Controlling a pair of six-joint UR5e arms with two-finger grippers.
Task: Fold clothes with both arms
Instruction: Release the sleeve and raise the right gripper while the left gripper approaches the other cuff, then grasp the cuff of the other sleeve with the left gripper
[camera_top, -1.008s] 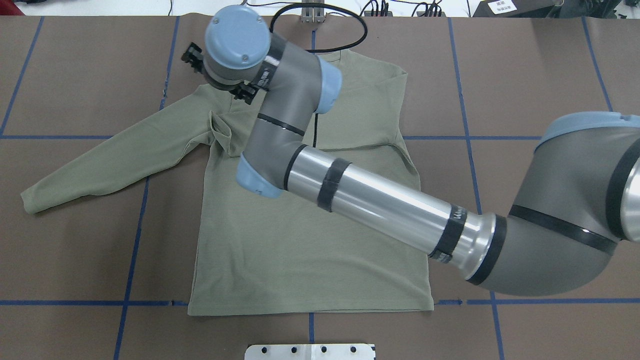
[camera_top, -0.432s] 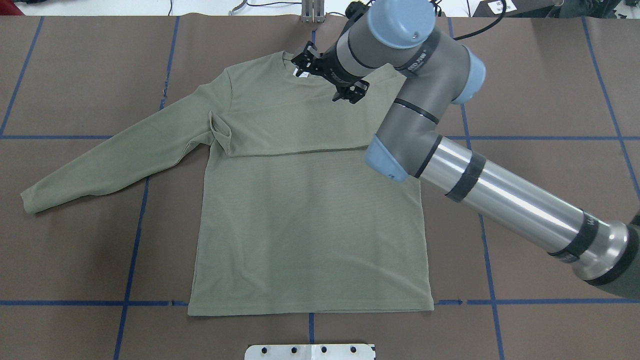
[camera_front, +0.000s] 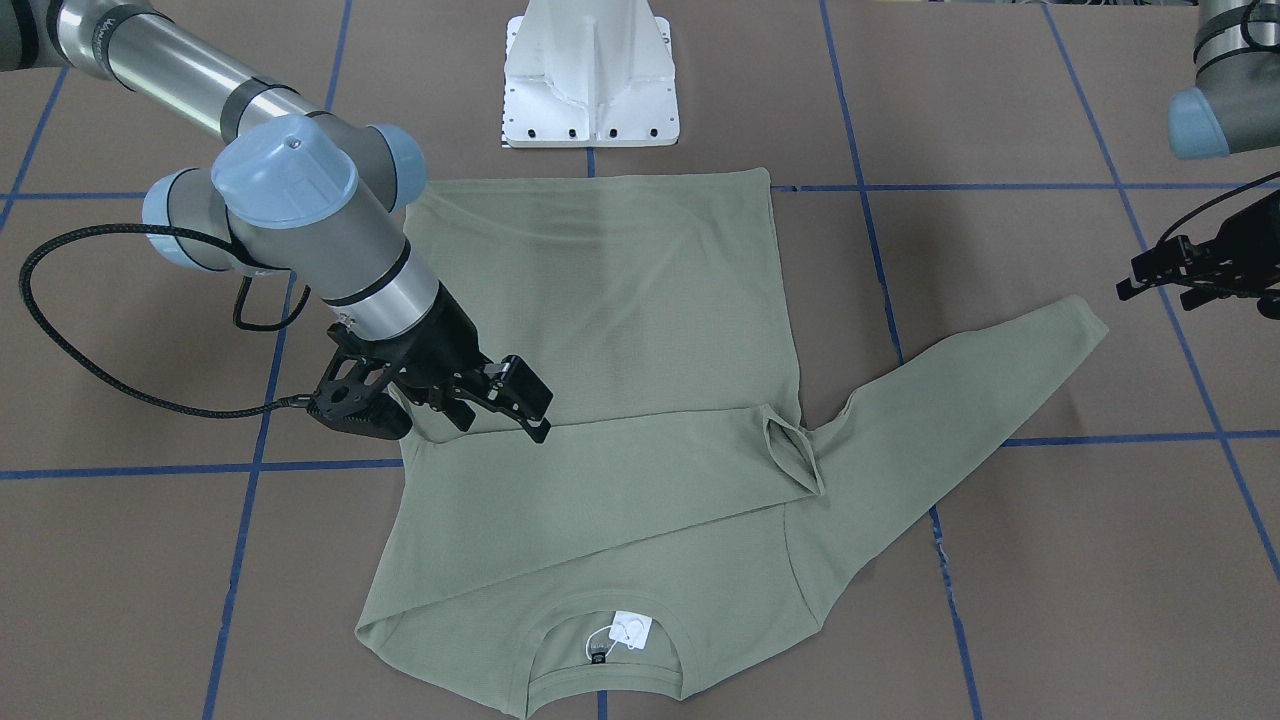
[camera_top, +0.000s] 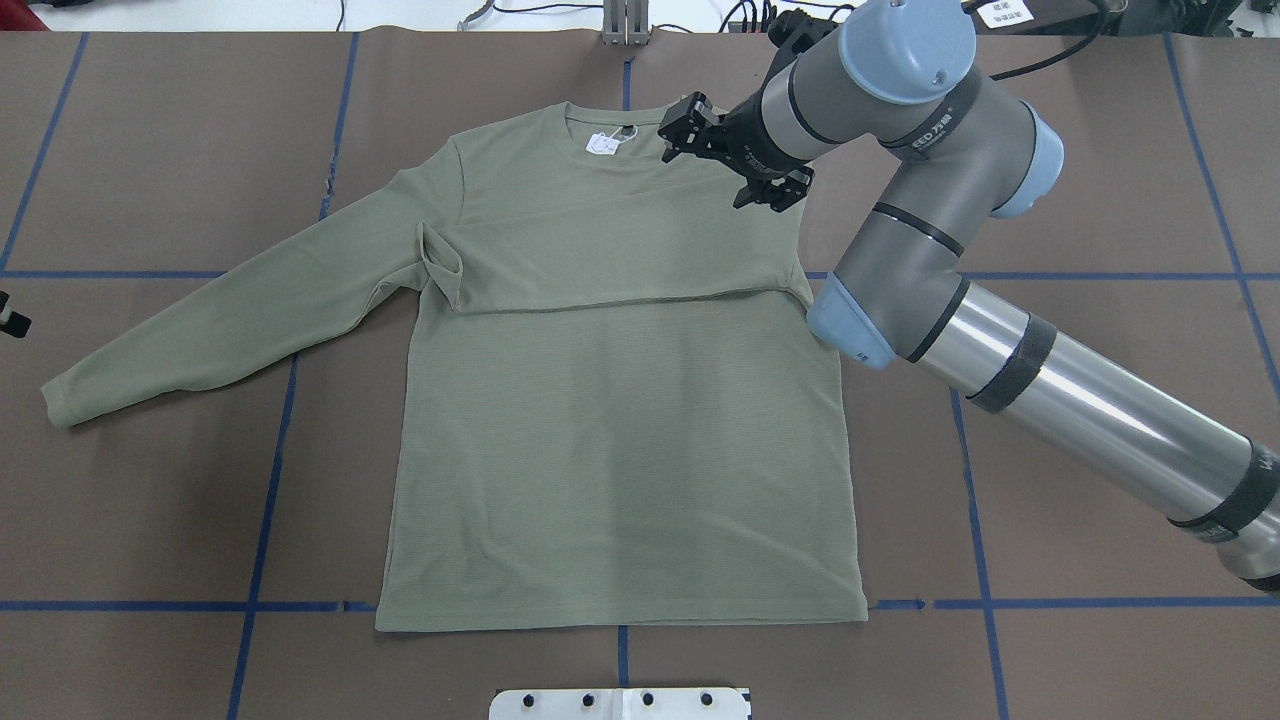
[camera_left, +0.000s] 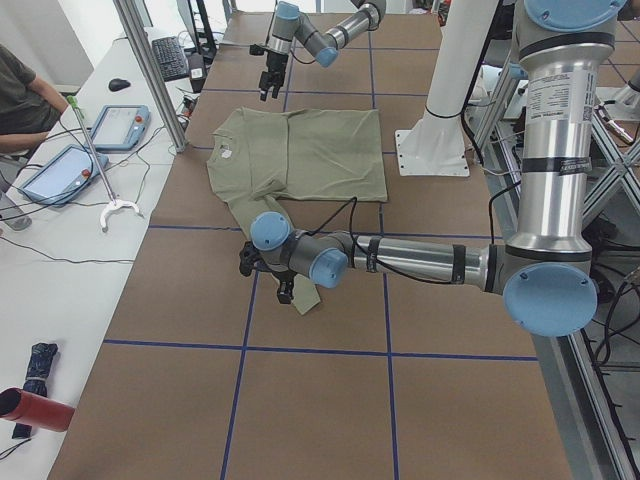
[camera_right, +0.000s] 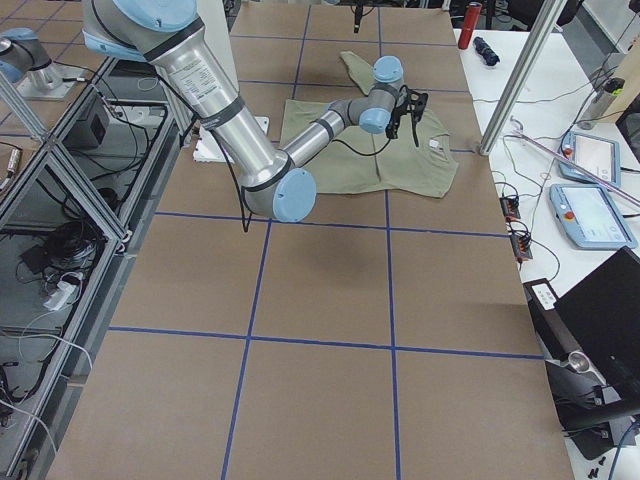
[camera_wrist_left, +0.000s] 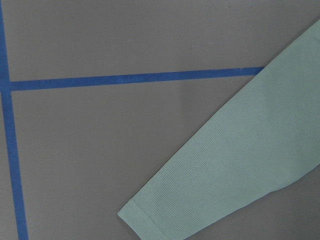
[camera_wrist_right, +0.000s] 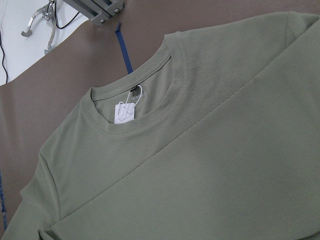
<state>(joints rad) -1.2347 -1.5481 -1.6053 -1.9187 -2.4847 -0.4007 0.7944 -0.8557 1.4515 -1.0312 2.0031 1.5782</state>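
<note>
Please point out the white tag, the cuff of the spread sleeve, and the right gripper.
white tag (camera_top: 601, 143), overhead view, middle of the tag.
sleeve cuff (camera_top: 58, 405), overhead view, its hem end.
right gripper (camera_top: 714, 163), overhead view, between its fingertips.

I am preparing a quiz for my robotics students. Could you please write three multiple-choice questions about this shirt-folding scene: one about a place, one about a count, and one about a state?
1. Where is the white tag?
A) inside the collar
B) on a cuff
C) at the bottom hem

2. How many sleeves lie stretched out beyond the body of the shirt?
A) none
B) one
C) two

3. What is the state of the right gripper?
A) shut on the collar
B) shut on a sleeve
C) open and empty

Answers:
1 A: the tag shows inside the neckline.
2 B: only the outstretched sleeve reaches sideways, while the folded sleeve lies across the chest.
3 C: its fingers stand apart over the shirt with nothing between them.
</note>
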